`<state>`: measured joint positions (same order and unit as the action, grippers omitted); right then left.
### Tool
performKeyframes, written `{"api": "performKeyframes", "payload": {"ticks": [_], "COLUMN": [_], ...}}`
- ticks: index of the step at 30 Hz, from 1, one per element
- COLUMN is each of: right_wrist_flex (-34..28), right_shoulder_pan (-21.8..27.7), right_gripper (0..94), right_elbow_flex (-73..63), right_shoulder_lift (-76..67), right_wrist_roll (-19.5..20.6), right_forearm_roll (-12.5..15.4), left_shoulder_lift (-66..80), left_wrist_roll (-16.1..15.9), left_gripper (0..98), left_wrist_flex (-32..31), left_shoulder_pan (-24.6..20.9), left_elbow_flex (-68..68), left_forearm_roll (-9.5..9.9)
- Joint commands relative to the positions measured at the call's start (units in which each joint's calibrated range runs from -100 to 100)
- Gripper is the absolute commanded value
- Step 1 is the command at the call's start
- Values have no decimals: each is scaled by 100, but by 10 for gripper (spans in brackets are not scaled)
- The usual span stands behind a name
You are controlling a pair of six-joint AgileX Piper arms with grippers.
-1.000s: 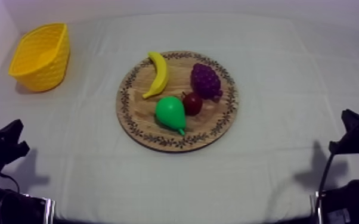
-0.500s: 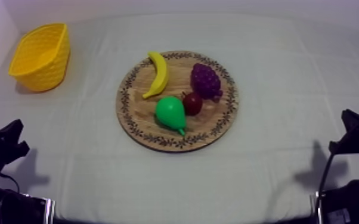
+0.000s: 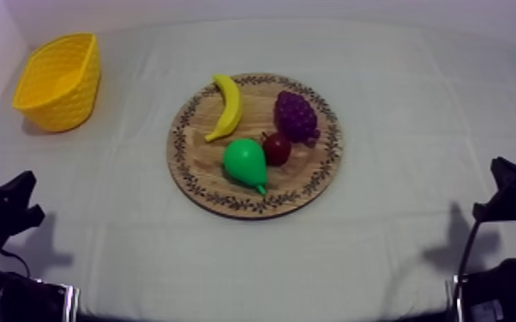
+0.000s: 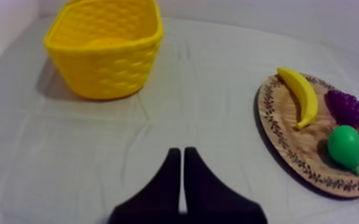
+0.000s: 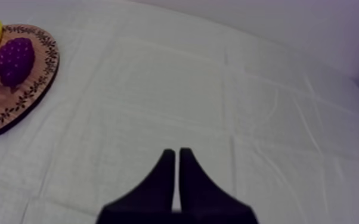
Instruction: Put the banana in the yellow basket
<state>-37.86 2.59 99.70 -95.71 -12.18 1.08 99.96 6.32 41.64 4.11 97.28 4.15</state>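
At your left, the left claw (image 4: 179, 154) hangs well above the cloth-covered tabletop (image 3: 416, 94), its two black fingers pressed together into a narrow wedge with nothing held. Beyond it, near the far left corner, stands the yellow basket (image 3: 77, 94), its opening facing up. Moving right, well apart from the basket, a round wooden board (image 3: 227, 195) with a patterned rim lies flat at the middle of the tabletop. The banana (image 3: 225, 107) lies on the board's left side, curved, with one tip toward the far rim and the other pointing to the near left, past the green pear (image 3: 244, 163), which sits just beside it. Right of the pear, touching or nearly touching it, is a small red fruit (image 3: 277, 148), and behind that a bunch of purple grapes (image 3: 296, 116). At your far right, the right claw (image 5: 176, 154) is also over bare cloth, fingers closed together and empty. By the look of it the task has not begun: the banana is untouched on the board. The left arm seems the natural choice, being on the basket's side. The next move calls for spreading its fingers, reaching to the banana's middle and straddling its narrow width while staying clear of the pear.
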Motion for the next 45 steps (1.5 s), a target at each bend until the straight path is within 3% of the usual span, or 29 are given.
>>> {"api": "performKeyframes", "payload": {"ticks": [1, 9, 18, 27, 37, 45], "right_wrist_flex": [-4, -4, -4, -4, -4, -4], "right_shoulder_pan": [1, 1, 1, 1, 1, 1], "right_gripper": [6, 6, 6, 6, 6, 6], "right_elbow_flex": [-3, -3, -3, -3, -3, -3], "right_shoulder_lift": [4, 4, 4, 4, 4, 4], "right_wrist_roll": [-1, -1, -3, -2, -3, -2], "right_forearm_roll": [-3, -3, -3, -3, -3, -3], "left_shoulder_lift": [-20, -666, -2639, -4895, -6742, -7762], "left_wrist_roll": [-26, 197, 175, 138, -393, -122], "left_gripper": [61, 38, 4, 0, 0, 0], "left_wrist_flex": [-265, -681, -769, -4, 1293, 1877], "left_shoulder_pan": [71, 77, 125, 416, 968, 1369], "left_elbow_flex": [50, -291, -2306, -4882, -7601, -8718], "left_forearm_roll": [14, 97, 59, 66, -83, -98]}}
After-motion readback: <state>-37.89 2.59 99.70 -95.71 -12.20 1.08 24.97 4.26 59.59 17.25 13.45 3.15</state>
